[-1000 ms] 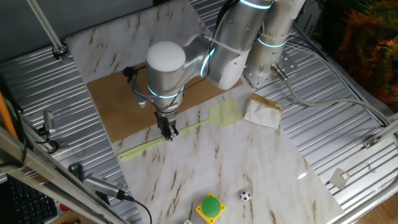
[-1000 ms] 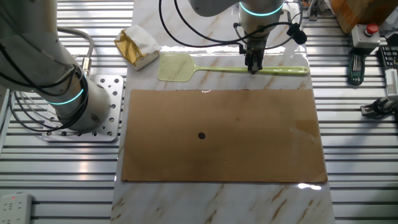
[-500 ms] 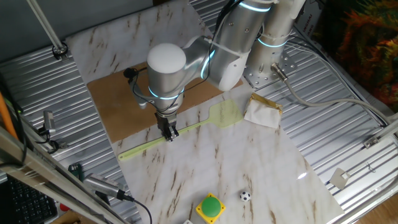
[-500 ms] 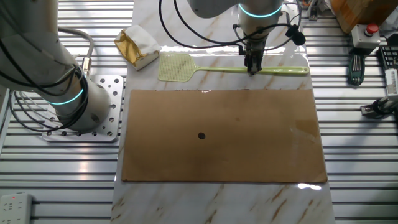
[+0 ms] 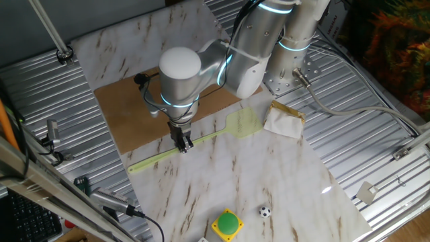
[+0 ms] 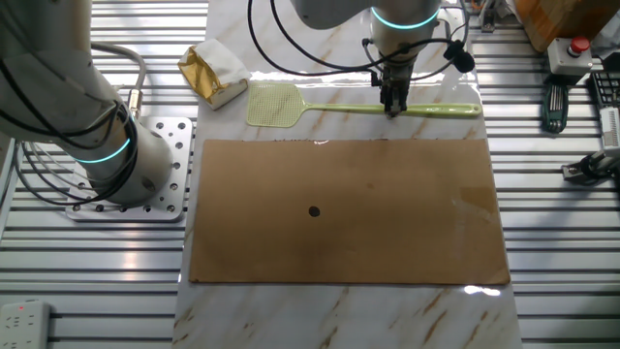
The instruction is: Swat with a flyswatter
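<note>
Jaws (image 5: 183,144) (image 6: 392,107) pointed straight down, tips at the flyswatter (image 5: 201,142) (image 6: 329,106) handle, about mid-length — whether they're clamped on it or just closed around it, cannot tell, tips too small and dark. Flyswatter lies flat on the marble worktop (image 5: 269,181) (image 6: 252,320), just beside the long edge of the brown board (image 5: 134,111) (image 6: 349,208) and parallel to it, not overlapping. Mesh head points toward the crumpled paper packet (image 5: 283,119) (image 6: 215,74), near it but apart. Small dark dot (image 6: 314,211) on the board, left of centre in the other fixed view. Green button on yellow base (image 5: 227,224) and a small black-and-white ball (image 5: 265,212) near the worktop edge, well apart from the swatter. Arm base bolted to a metal plate (image 6: 165,165) beside the board.
</note>
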Tool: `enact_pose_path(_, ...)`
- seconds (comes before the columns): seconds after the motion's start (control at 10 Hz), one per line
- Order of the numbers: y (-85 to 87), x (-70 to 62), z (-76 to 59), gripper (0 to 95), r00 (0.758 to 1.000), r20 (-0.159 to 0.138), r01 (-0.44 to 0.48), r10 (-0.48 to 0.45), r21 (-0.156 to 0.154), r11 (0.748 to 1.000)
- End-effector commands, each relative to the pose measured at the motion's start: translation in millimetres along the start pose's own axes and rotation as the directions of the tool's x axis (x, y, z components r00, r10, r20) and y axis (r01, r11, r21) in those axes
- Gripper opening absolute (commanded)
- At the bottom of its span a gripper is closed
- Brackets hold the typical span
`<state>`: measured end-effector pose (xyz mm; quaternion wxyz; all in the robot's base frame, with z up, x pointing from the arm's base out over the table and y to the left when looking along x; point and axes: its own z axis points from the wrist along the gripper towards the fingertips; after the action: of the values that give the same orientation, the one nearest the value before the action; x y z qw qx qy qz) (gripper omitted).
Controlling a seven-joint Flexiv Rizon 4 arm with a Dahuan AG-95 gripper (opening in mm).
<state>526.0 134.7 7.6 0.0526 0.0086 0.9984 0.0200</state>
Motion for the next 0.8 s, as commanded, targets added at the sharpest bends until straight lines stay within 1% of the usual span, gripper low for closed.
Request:
enact_pose_path(0.1, 0.6, -0.1, 1.0, 0.0, 1.000, -0.004, -0.001, 0.001, -0.003, 1.000)
enact_pose_path(0.2, 0.6, -0.2, 0.7, 0.0, 1.000, -0.003, 0.001, -0.001, 0.005, 1.000)
enact_pose_path(0.3, 0.6, -0.2, 0.7, 0.0, 1.000, -0.003, -0.001, 0.001, -0.001, 1.000)
enact_pose_path(0.4, 0.6, -0.2, 0.7, 0.0, 1.000, -0.003, 0.000, 0.000, 0.000, 1.000)
enact_pose_path(0.5, 0.9, -1.2, -2.0, 0.0, 1.000, -0.021, -0.005, 0.005, -0.002, 1.000)
enact_pose_path(0.6, 2.0, -4.9, -11.0, 0.0, 1.000, -0.023, -0.016, 0.016, -0.018, 1.000)
enact_pose_path(0.7, 2.8, -7.2, -16.5, 0.0, 1.000, -0.022, -0.009, 0.009, -0.004, 1.000)
enact_pose_path(0.8, 5.3, -14.3, -26.6, 0.0, 1.000, -0.025, -0.009, 0.009, -0.002, 1.000)
